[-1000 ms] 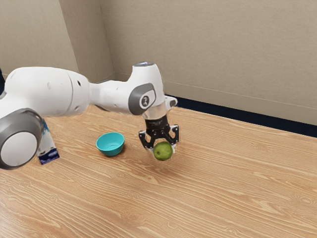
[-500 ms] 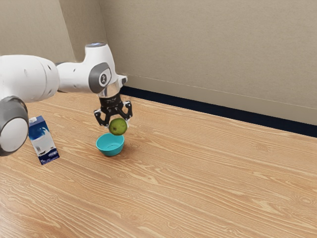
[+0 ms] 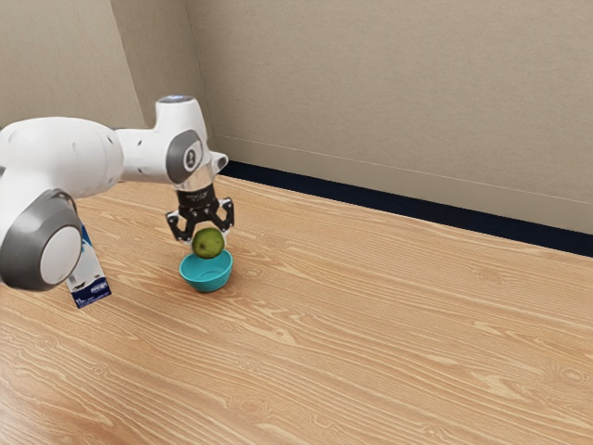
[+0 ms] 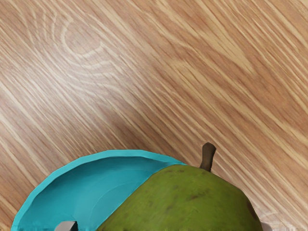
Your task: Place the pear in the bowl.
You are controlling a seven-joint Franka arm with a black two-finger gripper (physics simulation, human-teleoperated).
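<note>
Green pear (image 4: 185,204) between the gripper's (image 3: 208,241) clamped fingers, above the turquoise bowl (image 3: 207,278).

Green pear (image 4: 187,202), teal bowl (image 4: 89,190), wooden table (image 4: 144,82)

Indoor room, exact kind unclear, beige walls (image 3: 389,93) meeting in a corner, dark strip (image 3: 398,205) below, wood-grain table (image 3: 417,324)
</note>
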